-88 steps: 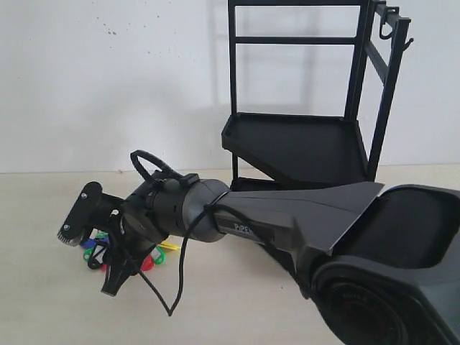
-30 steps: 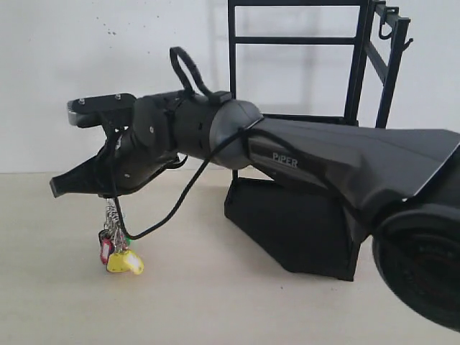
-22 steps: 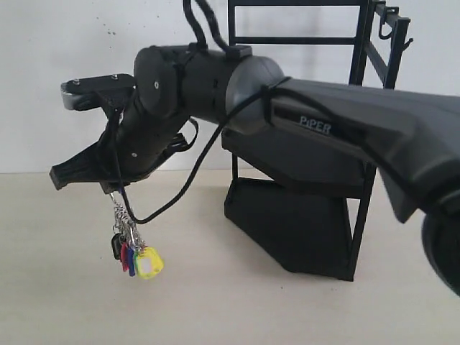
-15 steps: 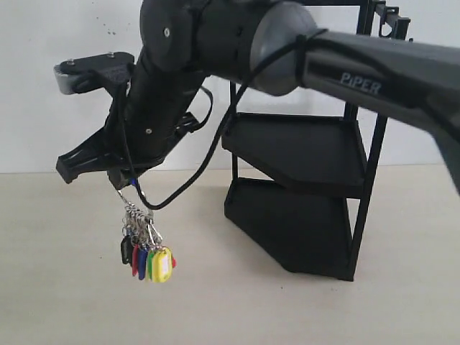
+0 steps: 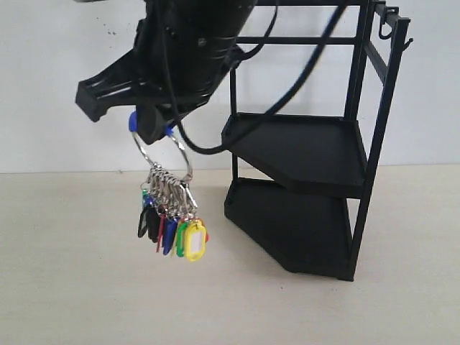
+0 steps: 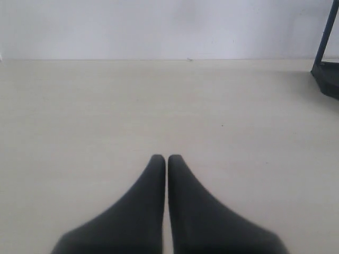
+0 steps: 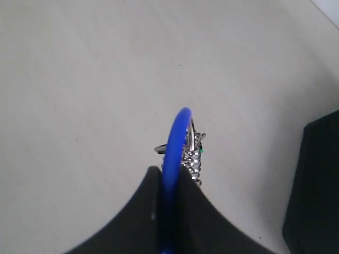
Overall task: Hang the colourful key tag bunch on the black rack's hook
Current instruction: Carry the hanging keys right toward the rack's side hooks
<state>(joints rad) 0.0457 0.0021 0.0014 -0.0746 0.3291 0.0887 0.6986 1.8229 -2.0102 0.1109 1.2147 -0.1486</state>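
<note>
The colourful key tag bunch (image 5: 172, 228) hangs in the air left of the black rack (image 5: 302, 154), its yellow, green, blue, red and black tags dangling from a large loop (image 5: 162, 154). My right gripper (image 5: 152, 127) is shut on the top of that loop, whose blue sleeve (image 7: 175, 143) shows between the right gripper (image 7: 169, 174) fingers in the right wrist view. The rack's small hooks (image 5: 389, 23) sit at its top right corner, well away from the bunch. My left gripper (image 6: 167, 157) is shut on nothing, low over the table.
The rack's two angular trays (image 5: 298, 144) stand right of the hanging tags. A white wall rises behind the beige table (image 5: 79, 295). A corner of the rack's base (image 6: 327, 79) shows in the left wrist view, and its dark lower tray (image 7: 312, 190) in the right wrist view.
My right arm has risen from the table with the key tag bunch and carried it up and to the right, toward the rack. The tags now hang clear of the table.
</note>
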